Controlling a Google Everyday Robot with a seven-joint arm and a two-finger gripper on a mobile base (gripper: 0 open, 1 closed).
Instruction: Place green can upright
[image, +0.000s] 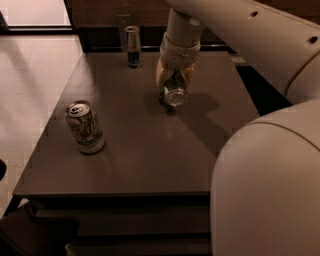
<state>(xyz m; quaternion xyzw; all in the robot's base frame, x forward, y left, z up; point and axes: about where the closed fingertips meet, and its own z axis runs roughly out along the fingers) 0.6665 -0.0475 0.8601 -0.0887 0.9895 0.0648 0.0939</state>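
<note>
Green can: dark-bodied drink can, lying tilted rather than upright, with one shiny silver end turned toward the camera. It sits in the middle of the far half of the counter, low over the surface or resting on it; contact with the surface cannot be made out. A shadow falls on the counter to its right.

End effector: comes down from above, directly over the can. The pale yellowish fingers are drawn in against either side of the can's body and grip it, with only the can's width between them.

Arm: cream-coloured, enters from the upper right and bends down to the end effector. The robot's rounded body fills the lower right of the view.

Counter: dark, flat and rectangular.

White can: standing upright near the counter's left side, toward the front, with a printed body and its silver top showing. Well apart from the green can.

Slim can: tall and narrow, silver above and dark below, upright at the counter's far edge, to the left of the end effector and apart from it.

Floor: pale, to the left of the counter.
</note>
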